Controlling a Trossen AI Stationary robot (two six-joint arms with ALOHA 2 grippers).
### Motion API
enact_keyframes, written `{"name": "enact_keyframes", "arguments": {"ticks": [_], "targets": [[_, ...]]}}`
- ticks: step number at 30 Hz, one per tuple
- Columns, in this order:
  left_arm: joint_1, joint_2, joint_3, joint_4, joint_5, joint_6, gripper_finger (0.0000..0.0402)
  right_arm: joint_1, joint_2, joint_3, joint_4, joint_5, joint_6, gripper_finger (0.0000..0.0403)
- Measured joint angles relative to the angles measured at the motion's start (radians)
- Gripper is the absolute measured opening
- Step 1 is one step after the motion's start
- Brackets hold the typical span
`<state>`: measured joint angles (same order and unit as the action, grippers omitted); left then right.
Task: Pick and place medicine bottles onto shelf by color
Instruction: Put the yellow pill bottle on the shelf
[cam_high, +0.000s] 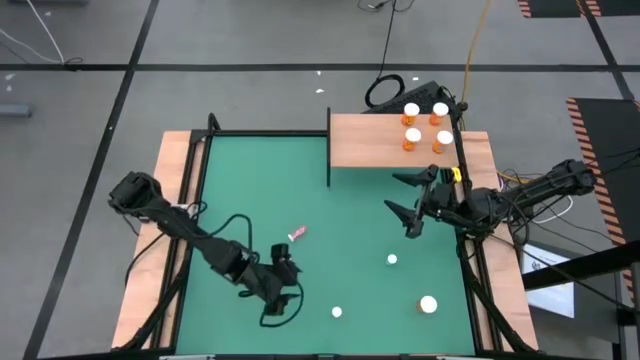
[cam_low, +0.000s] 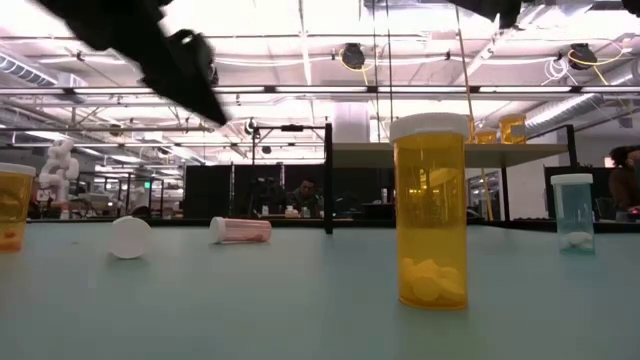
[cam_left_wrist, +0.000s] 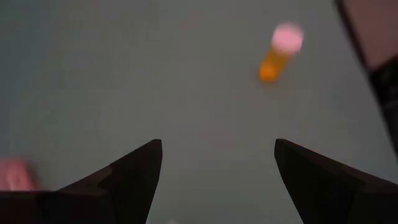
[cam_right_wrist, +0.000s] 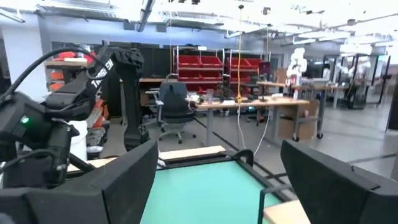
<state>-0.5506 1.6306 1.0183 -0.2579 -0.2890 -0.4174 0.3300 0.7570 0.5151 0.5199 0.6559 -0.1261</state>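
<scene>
Green mat (cam_high: 330, 200): large rectangular work surface framed by wooden side strips, taken here as the landmark for all placements. Shelf (cam_high: 375, 140): flat light-brown wooden board, raised over the mat's far right corner, with a thin black post along its left edge. Left gripper (cam_high: 283, 285): dark two-finger unit over the mat's near left part, fingers spread apart and holding nothing; its wrist view looks down between them at bare mat and one orange bottle (cam_left_wrist: 278, 53). Right gripper (cam_high: 410, 203): over the mat's right side, just in front of the shelf, fingers spread wide and empty. Medicine bottles on the shelf: four (cam_high: 426, 125), orange bodies with round white caps, upright in a close two-by-two cluster at the board's right end. Largest bottle on the mat (cam_high: 428, 304): near the right front corner, upright, translucent orange with a white cap; the low view shows a smaller one with pale tablets lying at its bottom. Smaller bottles on the mat: one (cam_high: 392, 260) right of centre and one (cam_high: 337, 312) toward the front edge, both seen from above as white caps only. Pink-red item (cam_high: 297, 233): lying on its side left of the mat's centre, seen in the low view as a pinkish cylinder (cam_low: 241, 230) with a white end.
</scene>
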Motion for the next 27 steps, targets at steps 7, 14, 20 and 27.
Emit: {"name": "enact_keyframes", "arguments": {"ticks": [7,14,20,27], "targets": [[-0.034,-0.044,-0.001,-0.252,0.003,-0.186,0.0314,-0.003,0.001,0.017,0.01,0.028,-0.062,0.0336],[-0.045,-0.131,0.0,-0.369,0.09,-0.355,0.0314,0.028,0.005,0.038,0.051,0.022,-0.072,0.0336],[-0.082,-0.17,0.0,-0.377,0.057,-0.393,0.0314,0.058,0.006,0.041,0.052,0.022,-0.123,0.0336],[-0.08,-0.165,0.0,-0.379,0.017,-0.304,0.0314,0.059,0.008,0.041,0.047,0.023,-0.083,0.0336]]}}
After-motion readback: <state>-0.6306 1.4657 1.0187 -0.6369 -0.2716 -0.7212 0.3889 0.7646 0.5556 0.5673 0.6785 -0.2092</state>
